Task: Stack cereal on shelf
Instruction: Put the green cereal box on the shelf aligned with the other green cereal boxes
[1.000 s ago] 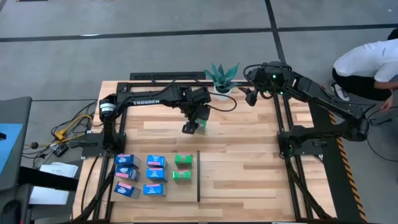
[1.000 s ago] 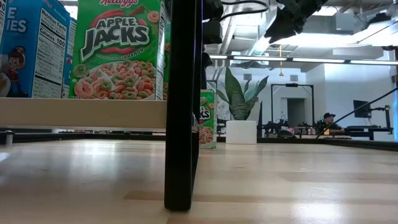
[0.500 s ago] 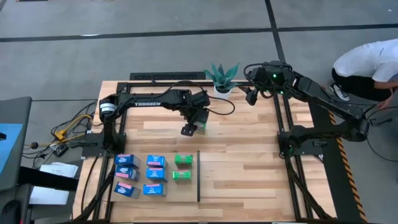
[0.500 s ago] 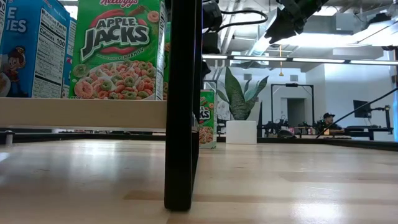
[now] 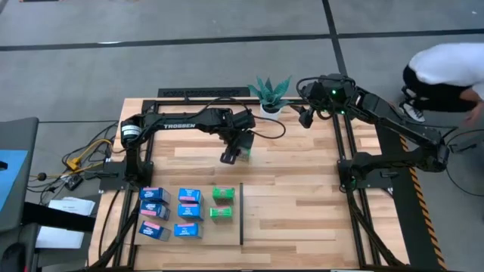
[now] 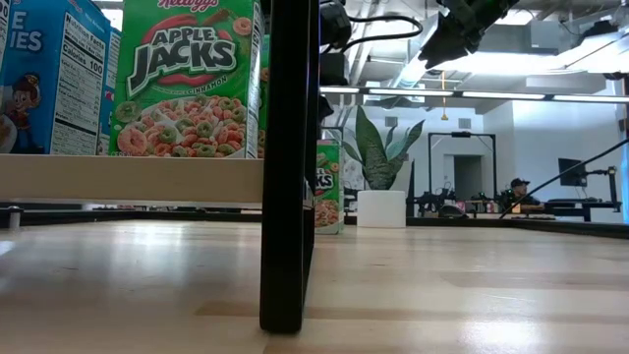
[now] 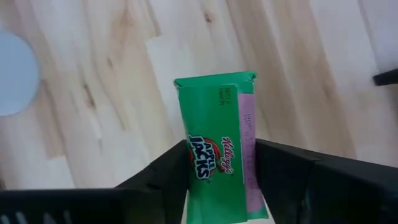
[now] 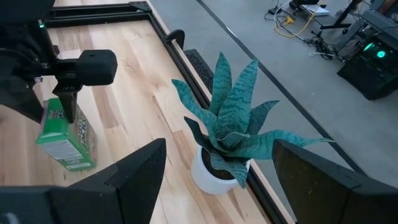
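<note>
The green Apple Jacks box stood on the wood table near the potted plant, clamped between the left gripper fingers, which had narrowed onto it. The right gripper stayed spread apart by the plant; the person had shifted.

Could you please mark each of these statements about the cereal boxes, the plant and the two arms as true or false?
1. The left gripper has its fingers on either side of a small green cardboard cereal box. True.
2. That box stands on the light-wood plank table. True.
3. The right gripper grips the green potted plant in its white pot. False: its fingers are open and hold nothing, near the plant.
4. Five green boxes sit in the rows at the table's front. False: two green boxes sit beside blue ones.
</note>
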Controlling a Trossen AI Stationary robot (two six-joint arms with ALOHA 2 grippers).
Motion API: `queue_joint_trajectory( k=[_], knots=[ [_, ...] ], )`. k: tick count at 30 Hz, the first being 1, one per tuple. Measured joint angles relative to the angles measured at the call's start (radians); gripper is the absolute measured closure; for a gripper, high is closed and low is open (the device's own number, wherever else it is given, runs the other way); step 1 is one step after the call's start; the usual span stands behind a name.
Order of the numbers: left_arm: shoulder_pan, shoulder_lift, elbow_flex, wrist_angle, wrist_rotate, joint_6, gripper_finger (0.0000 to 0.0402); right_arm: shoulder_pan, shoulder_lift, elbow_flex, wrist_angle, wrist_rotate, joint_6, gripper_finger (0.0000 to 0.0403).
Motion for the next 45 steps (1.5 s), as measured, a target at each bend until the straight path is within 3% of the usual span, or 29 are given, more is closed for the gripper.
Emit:
queue_joint_trajectory(
  k=[9,14,22,33,45],
  knots=[
    [-0.010,0.000,0.012,-0.013,-0.025,-0.083,0.0264,0.000,0.000,0.000,0.000,0.000,-0.001,0.0085],
    [-0.032,0.000,0.103,-0.077,-0.021,-0.129,0.0264,0.000,0.000,0.000,0.000,0.000,-0.001,0.0085],
    [-0.085,0.000,0.364,-0.319,-0.026,-0.218,0.0264,0.000,0.000,0.000,0.000,-0.001,0.002,0.0085],
    [-0.228,-0.001,0.742,-0.578,-0.026,-0.492,0.0264,0.000,0.000,0.000,0.000,-0.001,0.012,0.0085],
    [-0.493,-0.085,0.713,-0.578,0.012,-0.779,0.0264,0.001,0.000,0.000,0.000,0.000,0.048,0.0085]
  ],
)
